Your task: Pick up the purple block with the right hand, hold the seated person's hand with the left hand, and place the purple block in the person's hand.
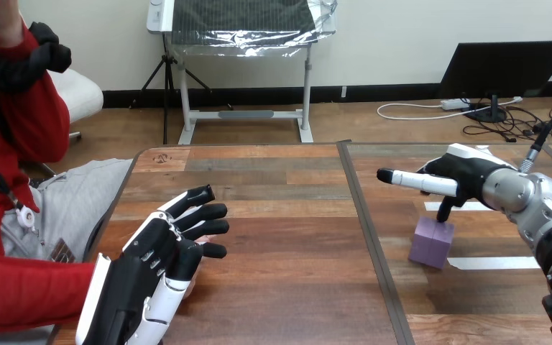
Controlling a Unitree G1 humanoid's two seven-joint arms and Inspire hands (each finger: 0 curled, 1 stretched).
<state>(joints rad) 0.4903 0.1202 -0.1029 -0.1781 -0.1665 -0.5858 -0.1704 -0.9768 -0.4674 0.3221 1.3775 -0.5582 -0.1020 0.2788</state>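
A purple block [431, 244] stands on the right half of the wooden table [287, 215]. My right hand [467, 180] hovers just above it, open: one finger stretches straight out to the left and another points down onto the block's top edge. Nothing is curled round the block. At the lower left my left hand [165, 251] is held above the table, its fingers slightly bent, over the person's hand [195, 272], of which only a small part shows beneath my fingers. I cannot see any grip on it. The person's red sleeve [21, 291] leads in from the left edge.
White tape strips [503, 263] lie on the table beside and behind the block. A dark seam [374, 244] runs front to back between the two table halves. The person sits at the table's left side, the other arm raised at the upper left.
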